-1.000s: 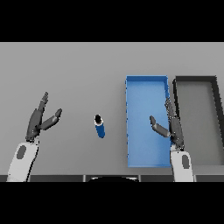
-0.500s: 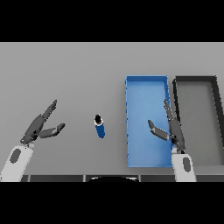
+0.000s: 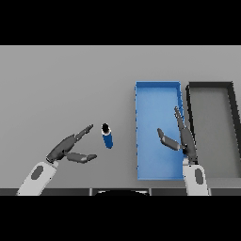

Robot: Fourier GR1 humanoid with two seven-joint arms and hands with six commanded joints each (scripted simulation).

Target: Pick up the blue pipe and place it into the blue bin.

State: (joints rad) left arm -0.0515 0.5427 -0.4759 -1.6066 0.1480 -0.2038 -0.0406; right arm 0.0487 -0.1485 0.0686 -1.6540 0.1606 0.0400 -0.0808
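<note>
A: While the left hand (image 3: 66, 149) reached in, fingers spread and empty, the blue pipe (image 3: 107, 136) stood on the bench (image 3: 56, 84) just beside its fingertips.

B: So approach step, no grasp yet. Right hand (image 3: 181, 140)?

A: Relaxed, over the blue bin (image 3: 157, 89). Next move needed fingers wrapping the pipe, then carrying rightward.

A: What do the arms look like?

B: 2 forearms, both white with a rounded, capsule-like shell. Each carries a grey oval patch on its upper face.

A: And the ends?

B: The left robot hand (image 3: 66, 148) is dark grey, nearly charcoal, with slim segmented fingers and a thicker thumb. The right robot hand (image 3: 184, 140) matches it in colour and build. A short dark wrist joins each to its white shell.
</note>
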